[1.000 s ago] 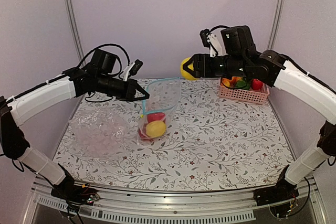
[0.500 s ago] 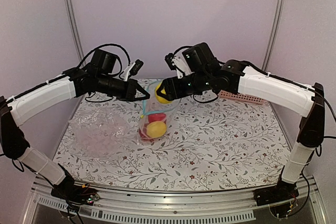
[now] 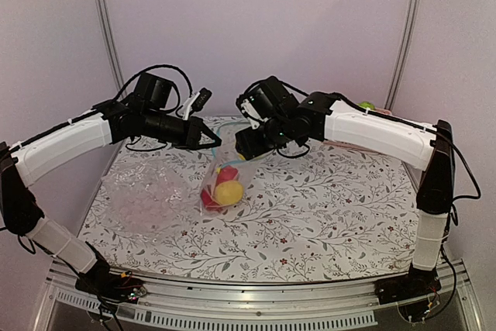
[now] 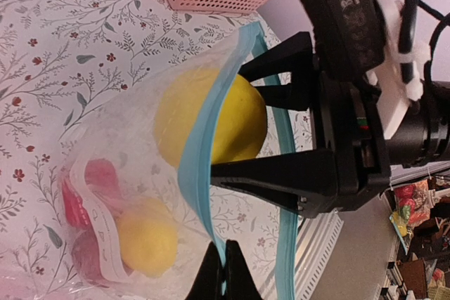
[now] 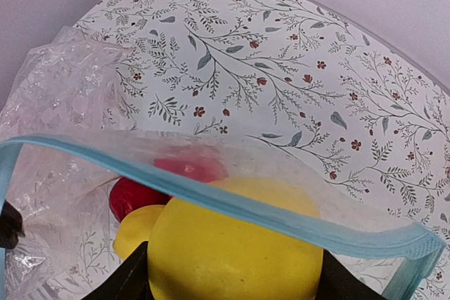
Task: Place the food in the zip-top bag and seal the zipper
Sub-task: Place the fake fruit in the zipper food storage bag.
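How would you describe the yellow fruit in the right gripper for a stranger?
On the floral table, find the clear zip-top bag. At its blue zipper, the right gripper holds the fruit in its jaws. It is bigger than the yellow piece lower inside.

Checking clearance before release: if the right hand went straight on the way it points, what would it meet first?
Probably the food already in the zip-top bag: the small yellow fruit and red pieces lie below the large yellow fruit that the right hand grips at the mouth. Depth is unclear.
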Controlling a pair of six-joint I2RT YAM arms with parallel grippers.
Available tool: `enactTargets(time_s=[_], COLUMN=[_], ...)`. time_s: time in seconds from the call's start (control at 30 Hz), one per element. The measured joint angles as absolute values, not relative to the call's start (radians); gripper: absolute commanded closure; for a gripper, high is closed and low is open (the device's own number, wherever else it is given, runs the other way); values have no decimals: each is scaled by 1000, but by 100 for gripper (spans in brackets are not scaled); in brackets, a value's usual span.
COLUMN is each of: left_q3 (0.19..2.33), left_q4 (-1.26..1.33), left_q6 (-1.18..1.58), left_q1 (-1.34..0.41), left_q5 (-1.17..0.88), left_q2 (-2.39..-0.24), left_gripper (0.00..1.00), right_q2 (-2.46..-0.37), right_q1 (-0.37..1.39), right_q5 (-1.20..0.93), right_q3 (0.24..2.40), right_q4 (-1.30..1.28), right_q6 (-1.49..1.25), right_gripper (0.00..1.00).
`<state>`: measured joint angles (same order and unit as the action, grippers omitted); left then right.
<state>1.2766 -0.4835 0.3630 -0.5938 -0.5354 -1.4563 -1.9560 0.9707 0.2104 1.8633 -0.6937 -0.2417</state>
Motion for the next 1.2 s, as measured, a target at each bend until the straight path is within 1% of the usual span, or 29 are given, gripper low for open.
enactTargets(time_s=[0.27,0.37,0.97,1.2], left_q3=[1277,1277,1277,1277], left_q4=[-483,-483,-484,-484], left_q6=[363,363,363,363], left_q1=[-595,-595,-596,-595], left_q5=[-535,-535,-535,-529], left_q2=[-1456,-1456,-1456,-1456], left_gripper=[100,100,100,100], right_q2=[-1988,-1988,-1980,-1836], right_q1=[975,975,975,975], right_q5=[306,325,327,240], right_q3=[1889,1890,1885,1789], right_q4=[-715,-720,-724,-662], right_q6=[-224,-223,-222,-237], right_gripper=[18,15,16,15])
